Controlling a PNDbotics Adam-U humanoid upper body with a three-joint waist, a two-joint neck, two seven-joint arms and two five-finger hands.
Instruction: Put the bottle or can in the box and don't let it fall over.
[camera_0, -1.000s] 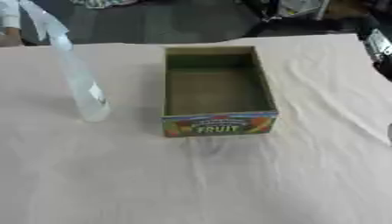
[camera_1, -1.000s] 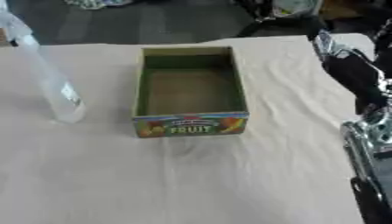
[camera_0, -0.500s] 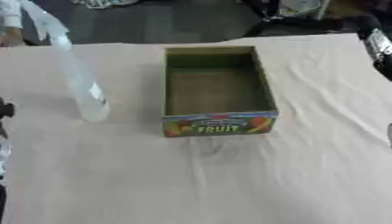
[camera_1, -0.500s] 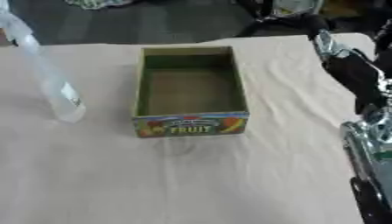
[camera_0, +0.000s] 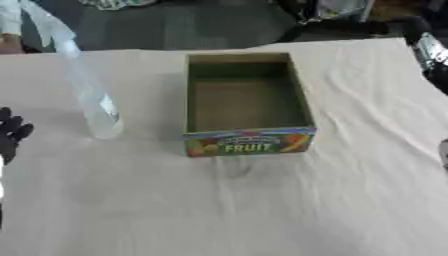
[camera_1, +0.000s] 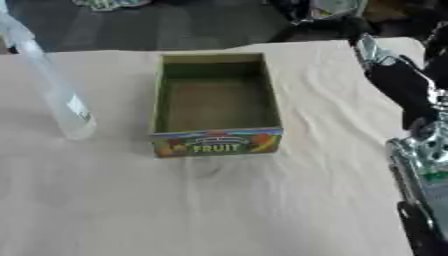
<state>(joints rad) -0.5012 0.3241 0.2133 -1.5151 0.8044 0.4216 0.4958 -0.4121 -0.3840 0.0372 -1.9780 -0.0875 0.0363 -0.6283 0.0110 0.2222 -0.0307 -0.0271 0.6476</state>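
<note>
A tall clear plastic bottle (camera_0: 94, 107) with a small label stands upright on the cloth, left of the box and apart from it. The open cardboard fruit box (camera_0: 248, 102) sits mid-table with nothing inside; its printed front faces me. My left hand (camera_0: 10, 132) shows at the far left edge, below and left of the bottle, fingers spread and holding nothing. It does not touch the bottle. My right arm (camera_1: 398, 85) runs down the right edge in the right eye view. A dark part low at that edge (camera_1: 420, 235) may be the right hand.
A beige wrinkled cloth (camera_0: 262, 200) covers the table. The table's far edge runs just behind the box, with dark floor and clutter beyond. A person's sleeve (camera_0: 9, 20) shows at the top left corner behind the bottle.
My left hand has come into view at the left edge and moved slightly inward toward the bottle. Bottle, box and right arm have not moved.
</note>
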